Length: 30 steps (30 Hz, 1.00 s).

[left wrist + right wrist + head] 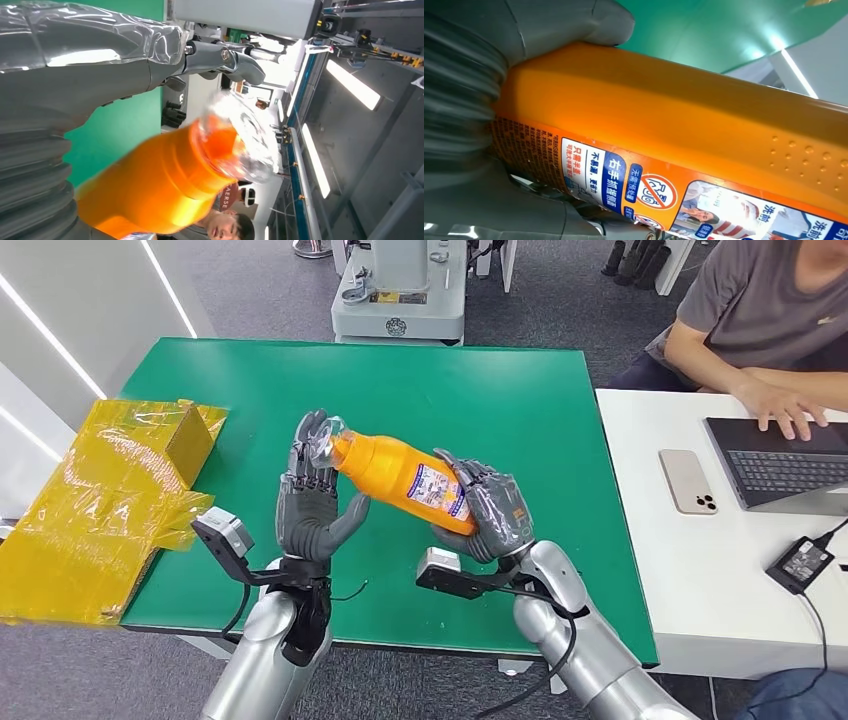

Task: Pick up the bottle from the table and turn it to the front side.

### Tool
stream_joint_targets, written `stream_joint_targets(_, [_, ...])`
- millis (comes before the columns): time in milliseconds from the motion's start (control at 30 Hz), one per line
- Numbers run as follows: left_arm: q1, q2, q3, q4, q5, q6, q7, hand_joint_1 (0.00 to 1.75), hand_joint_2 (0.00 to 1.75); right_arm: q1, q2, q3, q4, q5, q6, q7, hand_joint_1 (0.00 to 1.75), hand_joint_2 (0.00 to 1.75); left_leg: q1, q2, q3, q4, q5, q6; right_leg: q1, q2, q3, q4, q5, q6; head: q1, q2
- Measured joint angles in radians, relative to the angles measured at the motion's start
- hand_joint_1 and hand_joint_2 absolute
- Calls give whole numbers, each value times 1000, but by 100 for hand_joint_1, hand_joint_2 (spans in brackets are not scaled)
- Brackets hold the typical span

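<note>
Two tables fill the scene: a green table (pixel 420 390) in front of the robot and a white table (pixel 650 570) to its right, where a person (pixel 760 310) works at a laptop (pixel 780 465) with a phone (pixel 688 481) beside it. On the left edge of the green table lies a yellow wrapped box (pixel 100 500).

The bottle (pixel 405 478) is orange and it is lifted above the green table, not touching it. Its long axis runs slanted, from the clear cap end near the left hand (pixel 318 502) down to the base end in the right hand (pixel 490 515).

The right hand is closed around the lower body of the bottle; the right wrist view shows its thumb (pixel 574 20) pressed on the orange side, with the printed label (pixel 664 195) turned partly toward the palm. The left hand has its fingers mostly straight and spread, standing upright at the cap end. It is near the cap, but does not touch it.

So the right hand carries the bottle, and I judge the turn must go around the long axis. There is open room above the middle of the green table; the yellow wrapped box and the table edges are well apart.
</note>
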<state>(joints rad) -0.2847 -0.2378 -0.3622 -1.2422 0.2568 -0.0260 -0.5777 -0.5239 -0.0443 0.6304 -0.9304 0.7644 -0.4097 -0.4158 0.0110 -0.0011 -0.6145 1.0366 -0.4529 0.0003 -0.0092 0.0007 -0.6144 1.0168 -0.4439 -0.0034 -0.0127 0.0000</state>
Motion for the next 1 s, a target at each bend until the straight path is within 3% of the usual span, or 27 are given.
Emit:
stream_joint_targets(567, [-35, 3, -5, 59, 10, -8, 0, 0, 175, 0, 6, 22, 29, -7, 29, -36, 175, 175, 0, 0, 0, 0, 0, 0, 0, 0, 0, 0, 0, 0, 0, 0])
stream_joint_targets(1000, [-41, 2, -6, 75, 23, -11, -3, 0, 175, -34, 60, 45, 78, 1, 97, -60, 175, 175, 0, 0, 0, 0, 0, 0, 0, 0, 0, 0, 0, 0, 0, 0])
